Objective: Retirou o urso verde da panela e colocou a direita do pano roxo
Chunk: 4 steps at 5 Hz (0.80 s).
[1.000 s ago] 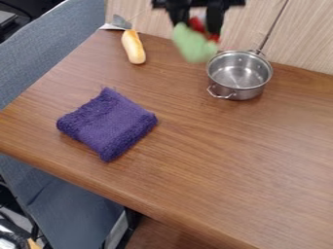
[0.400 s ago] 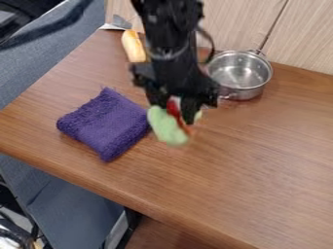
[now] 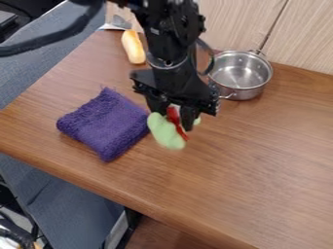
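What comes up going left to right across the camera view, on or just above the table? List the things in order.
Purple cloth → green bear → metal pot

One each: green bear [image 3: 166, 133], cloth [image 3: 105, 125], pot [image 3: 241, 77], bread roll [image 3: 133, 47], metal utensil [image 3: 120, 22], table [image 3: 242, 160].

you can't see all of the green bear [image 3: 164, 133]: the gripper [image 3: 174, 116] covers part, and you can't tell whether it touches the table [image 3: 260, 155]. the top edge cuts off your arm [image 3: 170, 44].
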{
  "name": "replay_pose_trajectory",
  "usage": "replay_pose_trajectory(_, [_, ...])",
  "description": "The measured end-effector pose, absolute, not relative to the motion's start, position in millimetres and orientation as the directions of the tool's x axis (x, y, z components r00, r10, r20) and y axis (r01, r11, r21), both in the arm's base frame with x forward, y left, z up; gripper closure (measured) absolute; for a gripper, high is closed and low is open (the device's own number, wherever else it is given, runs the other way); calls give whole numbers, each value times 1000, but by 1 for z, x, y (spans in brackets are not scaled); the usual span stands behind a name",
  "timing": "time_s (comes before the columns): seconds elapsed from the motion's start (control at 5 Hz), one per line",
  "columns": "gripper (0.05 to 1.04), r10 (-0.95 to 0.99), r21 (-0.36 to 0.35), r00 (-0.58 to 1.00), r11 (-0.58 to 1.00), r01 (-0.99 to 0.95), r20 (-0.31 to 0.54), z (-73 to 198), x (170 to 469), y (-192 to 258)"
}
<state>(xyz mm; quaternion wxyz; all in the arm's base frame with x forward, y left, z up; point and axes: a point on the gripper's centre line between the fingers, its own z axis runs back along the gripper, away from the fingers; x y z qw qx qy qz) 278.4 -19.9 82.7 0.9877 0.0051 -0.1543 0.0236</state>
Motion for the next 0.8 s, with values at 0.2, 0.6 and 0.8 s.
replay_pose_trajectory(0.2, [556, 16, 26, 954, 999, -25, 300, 69, 279, -20])
replay_pose_trajectory(0.6, [473, 13, 31, 958, 999, -23, 286, 55, 280, -20])
replay_pose_trajectory(0.8, [168, 17, 43, 965, 999, -30, 260, 47, 279, -18])
